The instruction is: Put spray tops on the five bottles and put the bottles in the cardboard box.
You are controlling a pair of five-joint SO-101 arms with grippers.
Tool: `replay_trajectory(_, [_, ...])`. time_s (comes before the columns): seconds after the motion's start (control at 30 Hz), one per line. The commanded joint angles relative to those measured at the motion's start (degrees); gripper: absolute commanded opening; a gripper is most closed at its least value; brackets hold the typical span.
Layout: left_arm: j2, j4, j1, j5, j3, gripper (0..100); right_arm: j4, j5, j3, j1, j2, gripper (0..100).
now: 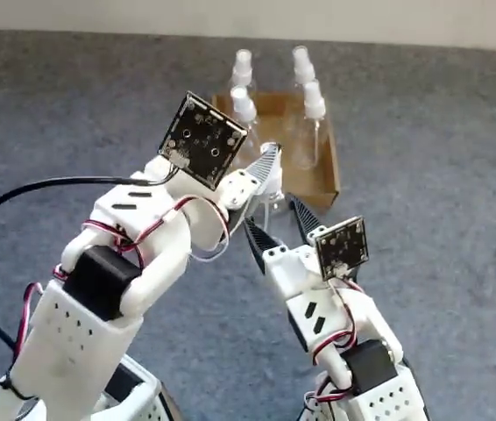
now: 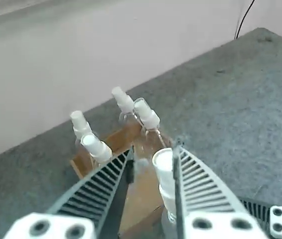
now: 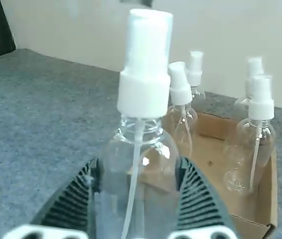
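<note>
My right gripper (image 3: 138, 168) (image 1: 271, 213) is shut on a clear bottle (image 3: 136, 184), held upright just in front of the cardboard box (image 1: 329, 180). A white spray top (image 3: 145, 64) sits on the bottle's neck. Above it, my left gripper (image 2: 151, 152) (image 1: 262, 175) is open, with the spray top (image 2: 163, 168) between its fingers, close against one finger (image 2: 191, 174). Several capped bottles (image 1: 312, 118) (image 2: 146, 113) (image 3: 254, 144) stand upright inside the box (image 3: 208, 149) (image 2: 123, 142).
Grey carpet (image 1: 423, 132) covers the table all around the box. A pale wall (image 2: 106, 45) rises behind it. Black cables (image 1: 20, 197) trail off beside the left arm's base.
</note>
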State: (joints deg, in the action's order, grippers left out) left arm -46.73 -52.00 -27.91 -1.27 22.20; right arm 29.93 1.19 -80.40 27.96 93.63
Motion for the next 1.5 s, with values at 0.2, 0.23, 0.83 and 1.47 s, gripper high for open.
replay_trajectory(0.2, [-0.1, -0.3, 0.7, -0.3, 4.1, 12, -0.2, -0.4, 0.8, -0.7, 0.6, 0.4])
replay_trajectory(0.23, [-0.1, -0.3, 0.7, -0.3, 4.4, 12, -0.2, -0.4, 0.8, -0.7, 0.6, 0.4])
replay_trajectory(0.83, [7.0, -3.5, 4.2, -0.4, -15.8, 12, -0.3, -0.4, 0.7, -0.7, 0.6, 0.4])
replay_trajectory(1.47, [3.6, -6.4, -0.7, -4.1, -0.2, 12, -0.3, -0.4, 0.9, -0.7, 0.6, 0.4])
